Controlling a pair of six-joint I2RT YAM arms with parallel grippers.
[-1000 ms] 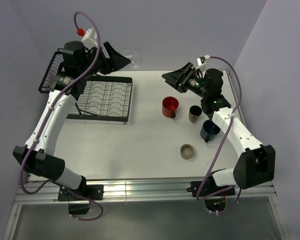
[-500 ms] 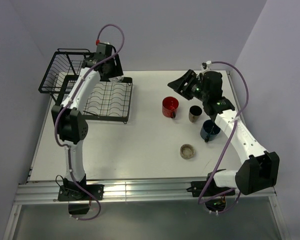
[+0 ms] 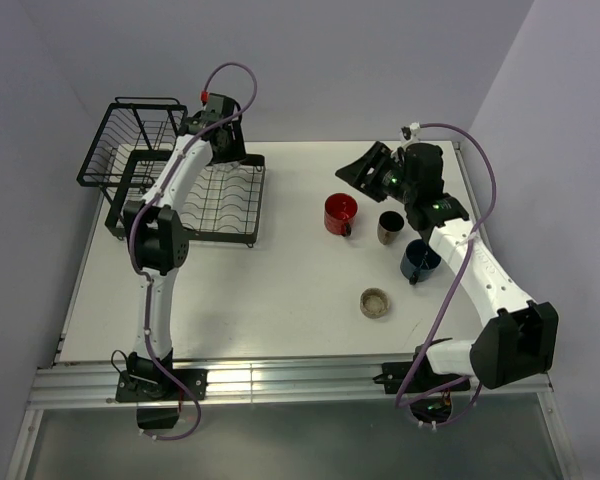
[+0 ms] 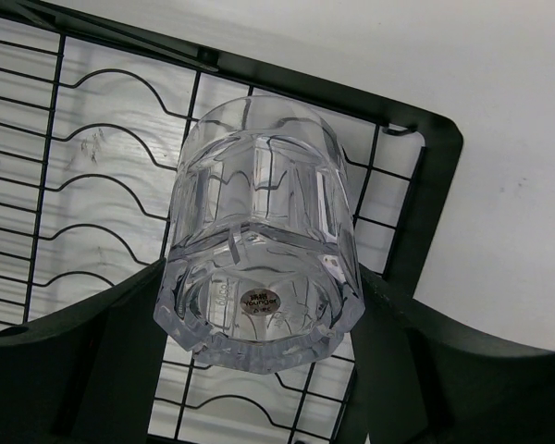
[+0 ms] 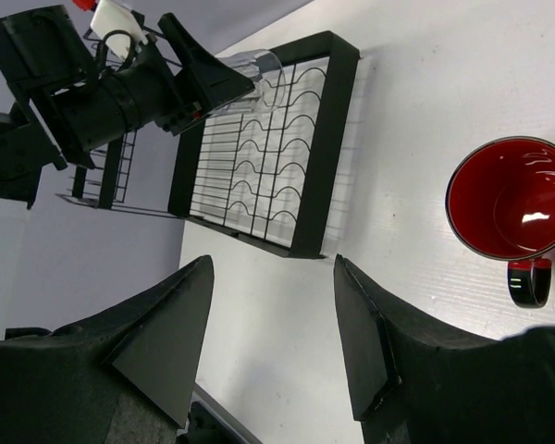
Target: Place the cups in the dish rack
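Observation:
My left gripper (image 3: 236, 152) is shut on the clear glass (image 4: 259, 240) and holds it tilted just above the far right corner of the dish rack's flat slotted tray (image 3: 215, 195). The glass also shows in the right wrist view (image 5: 259, 76). The rack's taller wire basket (image 3: 130, 140) stands at the far left. My right gripper (image 3: 358, 170) is open and empty in the air behind the red mug (image 3: 340, 213). The tan cup (image 3: 390, 227), the dark blue mug (image 3: 419, 259) and the low beige cup (image 3: 375, 301) stand on the table to the right.
The red mug (image 5: 513, 199) stands upright with its handle toward the near side. The table's right edge (image 3: 477, 200) runs close to the cups. The purple walls close in at the back and sides.
My left arm has swung down from a raised pose and brought the glass low over the tray's far right corner. My right gripper has shifted slightly and stays open.

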